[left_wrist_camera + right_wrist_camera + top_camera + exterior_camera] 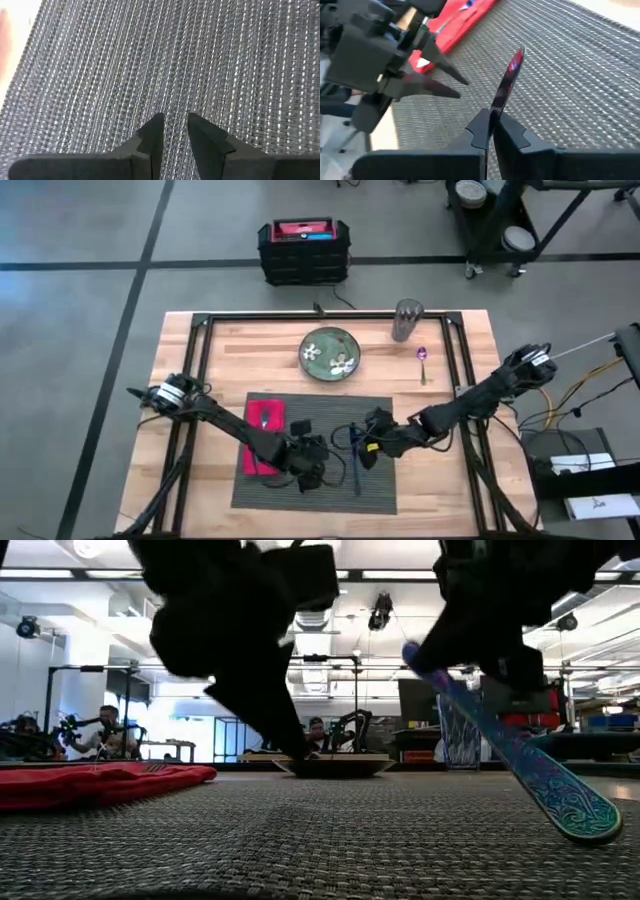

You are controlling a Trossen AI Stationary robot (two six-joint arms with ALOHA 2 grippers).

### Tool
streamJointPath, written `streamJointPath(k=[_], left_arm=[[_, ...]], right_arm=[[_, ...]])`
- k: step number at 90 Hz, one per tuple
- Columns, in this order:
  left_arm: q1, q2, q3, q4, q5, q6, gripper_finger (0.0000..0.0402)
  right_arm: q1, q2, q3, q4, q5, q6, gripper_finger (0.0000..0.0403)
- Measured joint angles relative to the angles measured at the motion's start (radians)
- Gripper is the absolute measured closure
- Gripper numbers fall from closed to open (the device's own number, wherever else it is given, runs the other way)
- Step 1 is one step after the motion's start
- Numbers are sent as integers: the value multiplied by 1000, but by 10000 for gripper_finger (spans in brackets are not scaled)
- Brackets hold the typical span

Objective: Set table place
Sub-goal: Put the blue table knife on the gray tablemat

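The place, a dark grey ribbed placemat [335, 412], lies at the table's near middle. A red napkin [258, 442] with a utensil [266, 418] on it rests on the mat's left part. My right gripper [364, 452] is over the mat's right part, shut on a blue-green iridescent knife [357, 472]. My left gripper [316, 472] hovers just left of it, low over the mat [150, 60]. Its fingers are a little apart with nothing between them. My right gripper pinches the knife's flat sides [496, 107] between its two fingers, partway along its length, the fingers lying across it. The knife slants down. One end [412, 648] sticks up past the fingers and the broad patterned end [575, 805] is low by the mat. Whether that end touches the mat, I cannot tell.
A green patterned plate [331, 352] sits on the table beyond the mat's far edge. A clear glass [407, 320] stands at the far right, and a purple spoon [423, 363] lies near it. Black rails [205, 340] frame the table. People sit in the room behind.
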Motion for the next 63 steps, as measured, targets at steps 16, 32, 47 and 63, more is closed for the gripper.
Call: streamJointPath(k=[16, 32, 47, 63], left_arm=[[1, 1, -69, 125, 6, 8, 326], [3, 1, -104, 150, 7, 14, 326], [8, 0, -143, 212, 4, 15, 326], [8, 0, -131, 203, 5, 42, 326]], right_arm=[[-12, 62, -1, -69, 1, -9, 401], [-17, 121, -6, -131, 0, 15, 401], [-19, 115, -5, -120, 2, 15, 401], [-33, 75, -5, -174, 25, 24, 402]])
